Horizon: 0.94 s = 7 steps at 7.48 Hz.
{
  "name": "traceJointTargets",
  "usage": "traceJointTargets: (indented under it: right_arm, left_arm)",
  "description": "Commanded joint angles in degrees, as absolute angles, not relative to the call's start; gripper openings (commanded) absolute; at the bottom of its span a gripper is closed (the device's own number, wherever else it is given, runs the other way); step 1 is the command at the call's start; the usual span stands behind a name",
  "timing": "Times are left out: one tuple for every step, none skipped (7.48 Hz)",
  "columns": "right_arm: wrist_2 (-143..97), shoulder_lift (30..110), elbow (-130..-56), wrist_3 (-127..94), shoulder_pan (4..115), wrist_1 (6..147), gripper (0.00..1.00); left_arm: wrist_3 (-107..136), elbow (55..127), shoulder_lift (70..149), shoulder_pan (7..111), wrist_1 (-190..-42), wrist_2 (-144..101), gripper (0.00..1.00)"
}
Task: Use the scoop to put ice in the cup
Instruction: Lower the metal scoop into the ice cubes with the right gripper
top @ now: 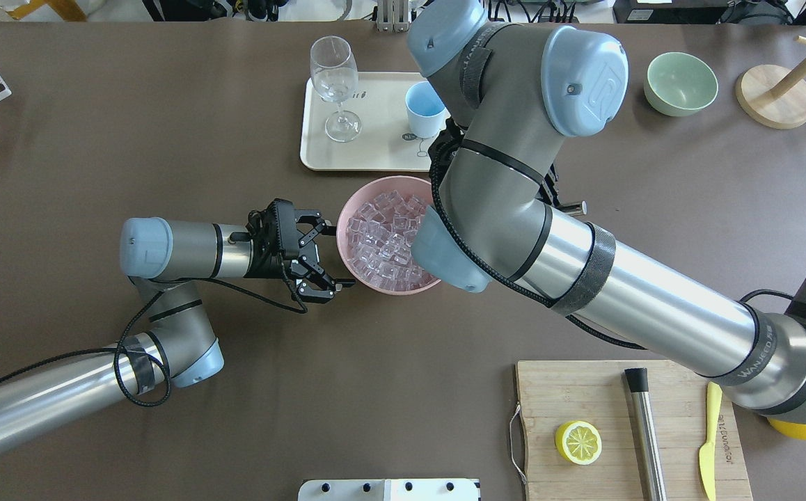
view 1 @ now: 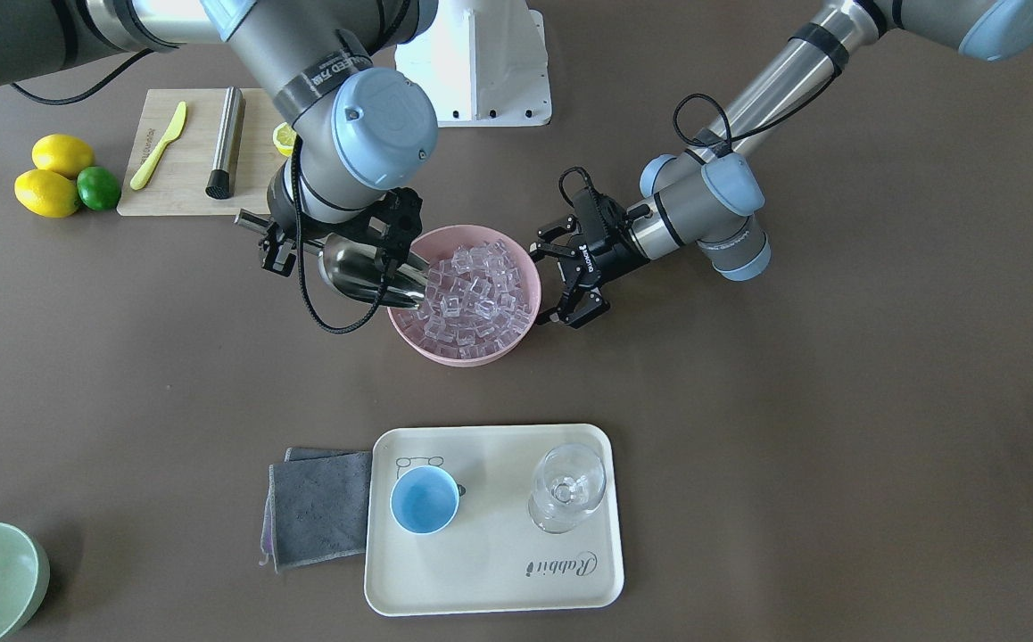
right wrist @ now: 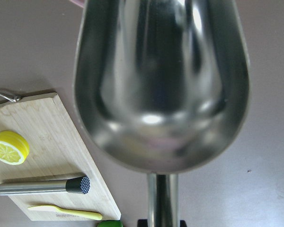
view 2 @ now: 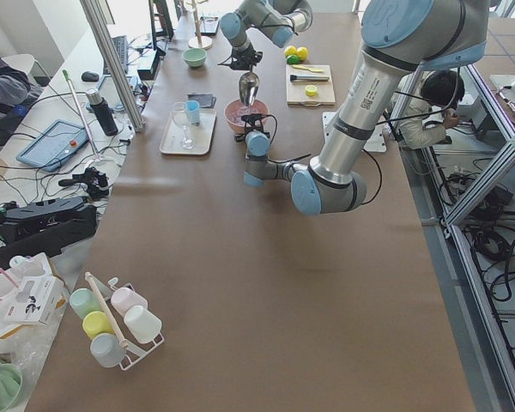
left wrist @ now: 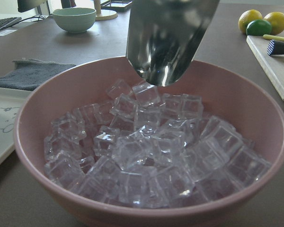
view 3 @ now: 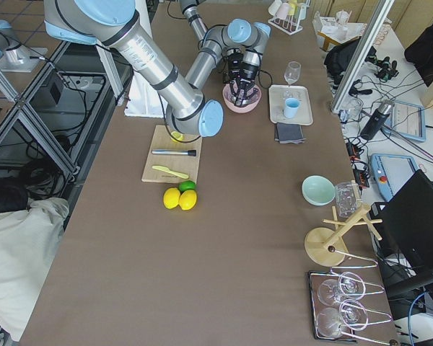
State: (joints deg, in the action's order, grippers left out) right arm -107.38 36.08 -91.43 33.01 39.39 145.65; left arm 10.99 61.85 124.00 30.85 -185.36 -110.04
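Plainly, from across the tabletop point(view 1: 748, 428), the right pincer point(view 1: 302, 239) is clamped on the handle of the scoop point(view 1: 369, 272). The scoop's trough tilts down over the near rim of the pink bowl point(view 1: 516, 343), its lip at the heap of ice point(view 1: 476, 299). The left pincer point(view 1: 557, 285) stands with its fingers apart, just beside the bowl's other side. Nearer the camera, the cup point(view 1: 425, 499) sits upright on a tray point(view 1: 499, 571) with a stemmed glass point(view 1: 567, 489), and a grey cloth point(view 1: 320, 508) lies against the tray.

From overhead, the right arm point(top: 514, 202) covers both the scoop and its pincer, and only the handle's end pokes out. This view shows the left pincer's lower finger point(top: 333, 284) close against the bowl's rim. It also shows a halved lemon point(top: 578, 442) on the cutting board point(top: 584, 390).

The left wrist camera looks across the ice at the scoop's lip, right at the topmost cube.

The right wrist camera is filled by the shiny, bare trough, with the board and a steel rod point(right wrist: 42, 186) below it.

Both end views are too small to add detail.
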Motion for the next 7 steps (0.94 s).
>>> traceJointTargets:
  right_arm:
    - [-106.5, 35.0, -89.7, 32.3, 38.2, 145.6, 0.0]
    - [-106.4, 34.7, -89.2, 31.9, 38.0, 145.5, 0.0]
    - [-106.4, 34.5, -89.0, 32.0, 38.0, 145.5, 0.0]
    - [-106.4, 33.9, -89.1, 32.3, 38.0, 145.8, 0.0]
    - [-106.4, 33.3, -88.9, 32.2, 38.0, 146.3, 0.0]
    - [-106.1, 32.4, -87.6, 32.2, 38.0, 146.3, 0.0]
    - [-106.0, 31.6, -86.0, 32.2, 38.0, 146.3, 0.0]
  left_arm:
    - [11.0, 61.8, 124.0, 30.8, -185.4, -110.0, 0.99]
    - [11.0, 61.8, 124.0, 30.8, -185.4, -110.0, 0.99]
    - [11.0, 61.8, 124.1, 30.8, -185.4, -110.0, 0.99]
    - [11.0, 61.8, 124.0, 30.8, -185.4, -110.0, 0.99]
    - [11.0, 61.8, 124.1, 30.8, -185.4, -110.0, 0.99]
    - [11.0, 61.8, 124.1, 30.8, -185.4, -110.0, 0.99]
    - [11.0, 61.8, 124.0, 30.8, -185.4, -110.0, 0.99]
